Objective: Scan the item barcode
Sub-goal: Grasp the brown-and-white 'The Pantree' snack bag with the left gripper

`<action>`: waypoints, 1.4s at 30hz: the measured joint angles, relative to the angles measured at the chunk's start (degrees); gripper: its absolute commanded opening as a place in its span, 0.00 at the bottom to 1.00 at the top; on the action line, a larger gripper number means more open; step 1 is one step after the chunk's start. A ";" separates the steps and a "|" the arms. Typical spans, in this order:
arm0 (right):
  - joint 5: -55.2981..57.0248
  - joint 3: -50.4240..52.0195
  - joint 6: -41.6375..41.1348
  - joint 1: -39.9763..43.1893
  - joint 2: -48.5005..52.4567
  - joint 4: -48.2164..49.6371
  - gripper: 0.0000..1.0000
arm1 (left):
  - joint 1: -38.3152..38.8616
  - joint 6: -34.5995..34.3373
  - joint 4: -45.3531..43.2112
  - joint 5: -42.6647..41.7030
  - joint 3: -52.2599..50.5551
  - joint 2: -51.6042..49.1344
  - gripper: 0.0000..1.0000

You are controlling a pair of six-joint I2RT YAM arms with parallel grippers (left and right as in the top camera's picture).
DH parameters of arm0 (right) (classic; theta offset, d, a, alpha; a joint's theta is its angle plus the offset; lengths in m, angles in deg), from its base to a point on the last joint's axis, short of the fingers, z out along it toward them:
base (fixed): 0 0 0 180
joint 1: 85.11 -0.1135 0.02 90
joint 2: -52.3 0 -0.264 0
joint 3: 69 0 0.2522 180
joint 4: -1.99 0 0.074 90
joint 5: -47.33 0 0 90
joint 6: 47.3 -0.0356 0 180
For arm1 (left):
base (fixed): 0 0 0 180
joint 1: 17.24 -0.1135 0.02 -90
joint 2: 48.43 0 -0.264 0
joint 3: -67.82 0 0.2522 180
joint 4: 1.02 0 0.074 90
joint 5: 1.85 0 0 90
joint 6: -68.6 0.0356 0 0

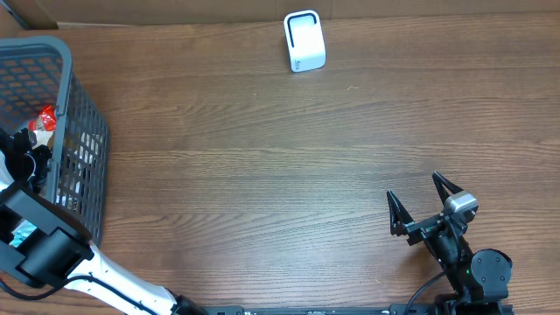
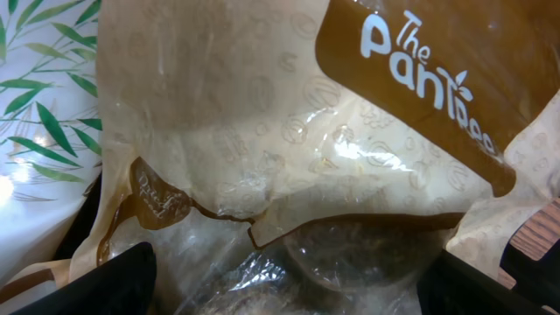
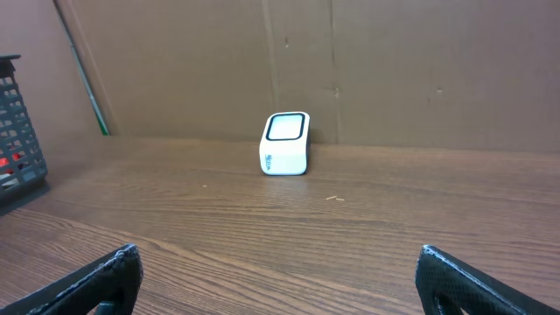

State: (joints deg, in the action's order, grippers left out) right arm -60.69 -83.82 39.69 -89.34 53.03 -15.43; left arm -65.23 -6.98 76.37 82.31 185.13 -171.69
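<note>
In the basket (image 1: 87, 131) at left, the left gripper (image 2: 289, 280) straddles the snack bag (image 2: 262, 131), jaws wide, grip uncertain; best to pinch loose film firmly before lifting toward the far scanner (image 1: 304, 41). Right gripper (image 1: 414, 189) hangs wide open, near right

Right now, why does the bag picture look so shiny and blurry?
Left wrist view: the bag fills the frame, too close to be sharp, with glare on its clear plastic. Right wrist view: the scanner is crisp. Overhead view: even light.

A wood-grain table (image 1: 262, 184) backed by a brown cardboard wall (image 3: 411, 61).
</note>
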 measured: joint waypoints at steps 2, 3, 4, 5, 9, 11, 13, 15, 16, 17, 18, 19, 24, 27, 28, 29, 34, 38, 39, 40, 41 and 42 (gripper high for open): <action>0.00 0.00 0.00 0.00 0.00 -0.02 1.00 | 0.00 0.39 -0.07 -0.09 0.00 0.00 0.97; 0.00 0.00 0.00 0.00 0.00 0.00 1.00 | 0.00 0.44 -0.13 -0.20 0.00 -0.04 1.00; 0.00 0.00 0.04 0.00 0.00 0.02 1.00 | 0.00 0.52 -0.24 -0.22 0.00 -0.17 1.00; 0.00 0.00 0.02 0.00 0.00 0.00 1.00 | 0.00 0.61 -0.33 -0.24 0.00 -0.35 1.00; 0.02 0.00 0.00 0.00 0.00 0.00 1.00 | 0.02 0.87 -0.52 -0.42 0.02 -1.31 0.96; 0.02 0.00 0.00 0.00 0.00 0.00 1.00 | 0.26 1.18 -0.48 -0.26 0.35 -1.88 0.85; 0.02 0.00 0.00 0.00 0.00 0.00 1.00 | 0.44 1.66 -0.44 0.28 0.83 -2.56 0.70; 0.02 0.00 0.00 0.00 0.00 0.00 1.00 | 0.55 2.19 -0.44 0.70 1.18 -2.95 0.57; 0.02 0.00 0.00 0.00 0.00 0.00 1.00 | 0.61 2.47 -0.42 0.83 1.25 -2.97 0.56; 0.02 0.00 0.02 0.00 0.00 0.00 1.00 | 0.68 2.54 -0.26 0.87 1.42 -2.97 0.54; 0.02 0.00 0.00 0.00 0.00 0.00 1.00 | 0.76 2.54 -0.13 0.90 1.62 -2.97 0.53; 0.02 0.00 0.00 0.00 0.00 0.00 1.00 | 0.83 2.56 0.00 0.90 1.73 -3.02 0.50; 0.02 0.00 0.00 0.00 0.00 0.00 1.00 | 1.01 2.43 3.13 0.66 4.17 -3.78 0.27; 0.02 0.00 0.00 0.00 0.00 0.00 1.00 | 1.16 2.16 6.71 0.42 7.43 -4.98 0.19; 0.02 0.00 0.00 0.00 0.00 0.00 1.00 | 1.18 2.10 7.91 0.33 8.57 -5.40 0.16; 0.02 0.00 0.02 0.00 0.00 0.00 1.00 | 1.20 1.97 9.44 0.26 10.08 -5.99 0.12; 0.02 0.00 -0.02 0.00 0.00 0.00 1.00 | 1.51 1.16 14.58 -0.17 16.98 -7.21 0.04; 0.02 0.00 0.00 0.00 0.00 -0.02 1.00 | 1.53 0.46 18.27 -0.22 22.69 -7.28 0.04; 0.00 0.00 0.00 0.00 0.00 0.00 1.00 | 1.51 0.28 19.02 -0.22 23.78 -7.28 0.04; 0.02 0.00 0.02 0.00 0.00 0.00 1.00 | 1.51 0.11 20.02 -0.22 24.79 -7.28 0.04; 0.02 0.00 0.02 0.00 0.00 0.02 1.00 | 1.51 -0.15 21.16 -0.22 25.90 -7.28 0.04; 0.02 0.00 0.00 0.00 0.00 -0.02 1.00 | 1.51 -0.39 21.73 -0.20 26.51 -7.28 0.04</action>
State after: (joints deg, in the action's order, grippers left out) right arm -60.67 -83.82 39.69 -89.34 53.03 -15.45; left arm -63.72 -7.38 98.10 82.11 211.65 -178.97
